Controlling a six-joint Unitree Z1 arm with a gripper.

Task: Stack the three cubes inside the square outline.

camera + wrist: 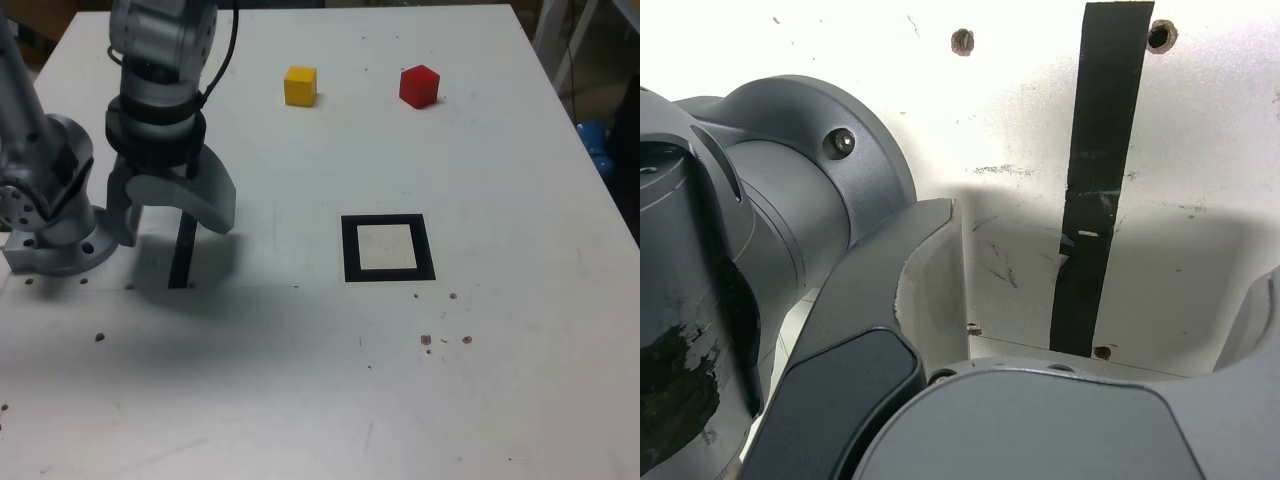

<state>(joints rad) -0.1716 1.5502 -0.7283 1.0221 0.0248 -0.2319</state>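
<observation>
The yellow cube (300, 86) sits on the tabletop (520, 200) in the upper middle of the exterior view, and the red cube (419, 87) rests at about the same level toward that view's right, well apart from it and turned so that an edge faces the camera. Both lie outside the square outline (352, 250), which is lower in the exterior view, roughly beneath the red cube; its thick black border surrounds a pale, bare centre. Toward the exterior view's left, a straight black strip (182, 260) runs along the tabletop, well apart from the outline. The jaws are wide open above this part of the tabletop, pointing down, and the wrist view shows the strip through the space between them. They hold nothing, and their soft shadow spreads around the strip. The arm (160, 60) reaches down from the top of the exterior view, a dark cable (232, 45) curving beside it. Its grey round base (62, 245) stands near the exterior view's left edge; a bolt (841, 143) shows on the base's flange in the wrist view. Small holes (426, 340) and scuffs mark the tabletop. Beyond its edge at the exterior view's right is a blue object (594, 142).
</observation>
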